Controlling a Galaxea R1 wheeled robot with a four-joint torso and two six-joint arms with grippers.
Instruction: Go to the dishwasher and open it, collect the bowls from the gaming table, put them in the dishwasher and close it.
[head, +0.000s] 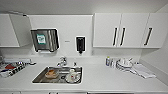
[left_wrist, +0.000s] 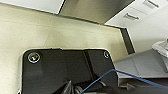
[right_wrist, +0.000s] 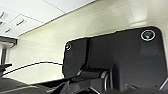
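One steel sink (head: 40, 79) low centre in white worktop (head: 105, 80), dishes inside; dishwasher presumably below frame, so back off squarely before reaching; state of both claws cannot be told.

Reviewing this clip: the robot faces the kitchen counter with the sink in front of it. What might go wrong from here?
1. The head view looks down on the counter and sink, so the dishwasher front below the counter edge is barely seen; aiming for its handle may be hard from this stance.
2. The dishes and bottle stand on the counter to the right, with a folded cloth beside them; an arm raised high might knock them.
3. The sink already holds crockery, which could be mistaken for the bowls to collect.
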